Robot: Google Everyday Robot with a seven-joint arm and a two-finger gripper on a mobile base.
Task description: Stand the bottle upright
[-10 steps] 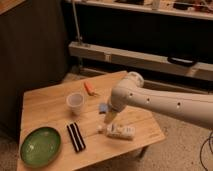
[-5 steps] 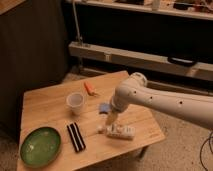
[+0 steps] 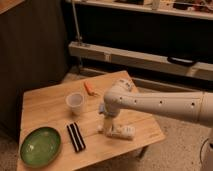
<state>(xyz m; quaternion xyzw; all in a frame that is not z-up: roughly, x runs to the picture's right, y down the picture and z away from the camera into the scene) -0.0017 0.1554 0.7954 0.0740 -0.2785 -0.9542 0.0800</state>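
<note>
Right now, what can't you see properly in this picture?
- Camera view: the bottle lies sideways; the claw, down at its left end, hides that end; its label is blurred.
- Camera view: the orange thing behind the cup is too small to name.
- Camera view: the arm is cut off by the right edge.

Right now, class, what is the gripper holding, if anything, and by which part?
Nothing appears held: the open gripper sits low at one end of the bottle, lying on its side on the table.

Claw (image 3: pixel 106 126) at bottle (image 3: pixel 122 132); bare tabletop (image 3: pixel 47 107) separates it from cup (image 3: pixel 75 101), black bars (image 3: pixel 76 136).
</note>
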